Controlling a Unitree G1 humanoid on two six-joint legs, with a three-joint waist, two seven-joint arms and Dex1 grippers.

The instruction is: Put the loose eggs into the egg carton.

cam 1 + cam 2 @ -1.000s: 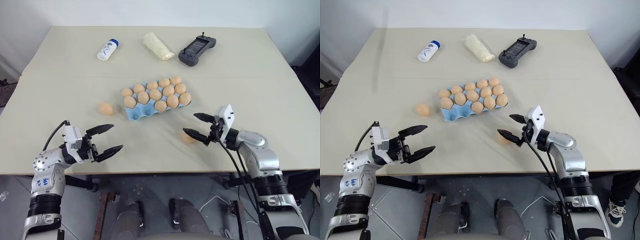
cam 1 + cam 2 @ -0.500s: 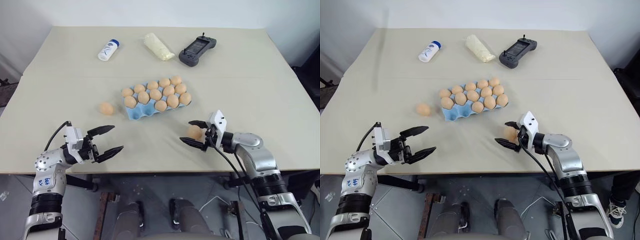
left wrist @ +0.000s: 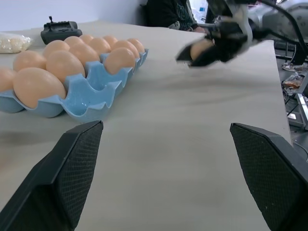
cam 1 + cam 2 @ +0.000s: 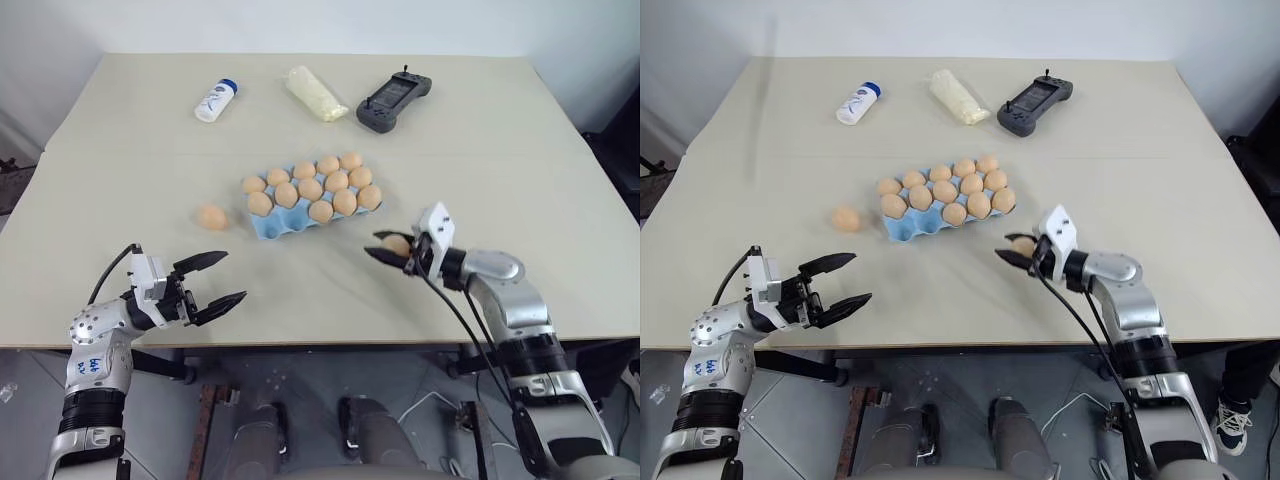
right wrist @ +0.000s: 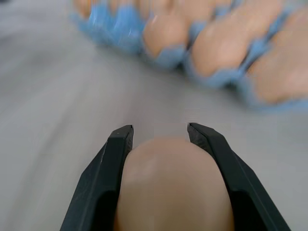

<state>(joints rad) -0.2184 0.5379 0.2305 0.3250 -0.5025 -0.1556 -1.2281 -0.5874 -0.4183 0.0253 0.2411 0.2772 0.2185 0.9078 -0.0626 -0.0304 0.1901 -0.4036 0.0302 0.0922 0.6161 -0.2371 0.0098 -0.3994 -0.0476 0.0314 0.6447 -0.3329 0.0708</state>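
Tan egg [image 4: 397,245] clamped in right gripper [image 4: 392,248] near blue egg carton [image 4: 268,229]; left gripper [image 4: 222,279] spread wide, empty; another egg [image 4: 211,217] loose beside carton

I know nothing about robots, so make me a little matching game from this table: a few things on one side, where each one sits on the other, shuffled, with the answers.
Things:
1. white bottle with blue cap
2. dark grey handheld controller
3. light blue moulded egg carton
4. light-brown egg in the right gripper

Places:
A. middle of the table
B. far edge, toward the robot's right
C. between two black fingers, off the table
D. far edge, toward the robot's left

Pairs: 1-D, 2-B, 3-A, 4-C
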